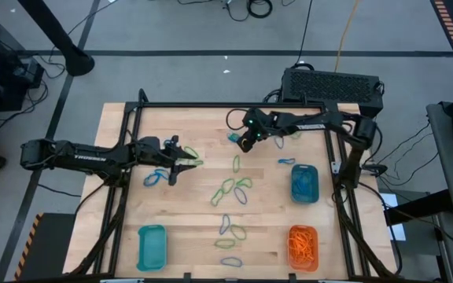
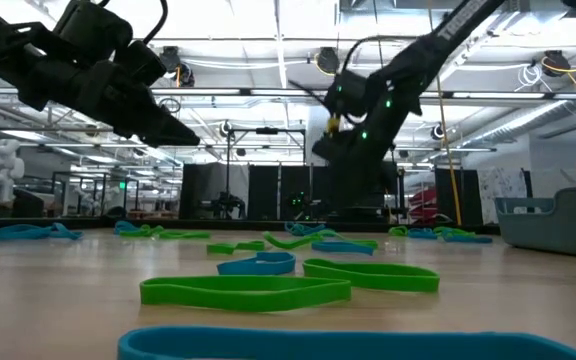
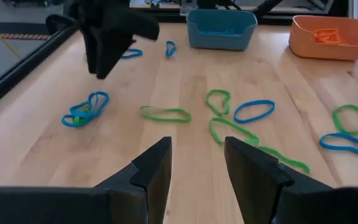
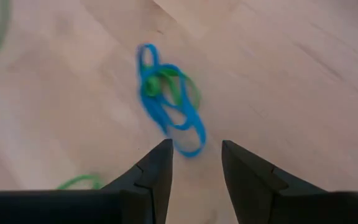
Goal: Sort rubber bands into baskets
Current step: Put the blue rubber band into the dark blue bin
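Right jaws (image 4: 194,163) apart over blue-green rubber bands (image 4: 166,99); tangle unclear overhead

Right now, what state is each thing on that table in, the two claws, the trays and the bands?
Left gripper: open, empty, above the table's left side.
Right gripper: open, empty, over a blue-and-green tangle.
Orange basket: holds orange bands.
Right teal basket: holds blue bands.
Left teal basket: contents cannot be told.
Loose bands: green and blue, scattered on the table.

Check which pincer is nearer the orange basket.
Right. The right pincer hovers far up-table from the orange basket; the left pincer sits farther, across the table.
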Controlling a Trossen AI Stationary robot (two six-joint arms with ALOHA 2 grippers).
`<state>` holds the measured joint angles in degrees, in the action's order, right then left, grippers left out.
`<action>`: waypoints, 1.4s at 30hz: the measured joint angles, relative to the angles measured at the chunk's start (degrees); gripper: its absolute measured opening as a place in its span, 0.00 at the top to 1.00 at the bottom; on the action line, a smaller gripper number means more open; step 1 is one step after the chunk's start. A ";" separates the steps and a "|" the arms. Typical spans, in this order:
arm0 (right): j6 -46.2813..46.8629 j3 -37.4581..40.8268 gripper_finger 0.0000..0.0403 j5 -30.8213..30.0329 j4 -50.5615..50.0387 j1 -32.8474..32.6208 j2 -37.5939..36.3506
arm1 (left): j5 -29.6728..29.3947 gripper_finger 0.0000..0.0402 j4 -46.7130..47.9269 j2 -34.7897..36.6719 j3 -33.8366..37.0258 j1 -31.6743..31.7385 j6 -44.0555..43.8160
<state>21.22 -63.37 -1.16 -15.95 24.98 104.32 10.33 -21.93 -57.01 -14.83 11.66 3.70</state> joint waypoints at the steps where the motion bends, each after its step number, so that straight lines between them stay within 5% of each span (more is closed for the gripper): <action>1: -0.08 0.01 0.68 0.01 0.27 0.23 0.76 | 0.00 0.61 -0.01 0.00 0.00 0.00 -0.18; 22: -1.31 -0.02 0.69 1.16 6.03 0.16 6.75 | -1.79 0.61 -1.68 0.00 0.00 0.00 -0.24; 32: -3.84 -0.10 0.98 1.44 3.74 0.17 6.56 | -1.79 0.61 -1.55 0.00 0.00 0.00 -0.28; 42: -4.49 0.04 0.99 1.54 2.44 0.01 4.17 | -1.79 0.61 -1.57 0.00 0.00 0.00 -0.18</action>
<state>16.73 -63.33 0.38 -13.50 24.99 108.49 8.54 -23.50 -57.01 -14.83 11.66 3.52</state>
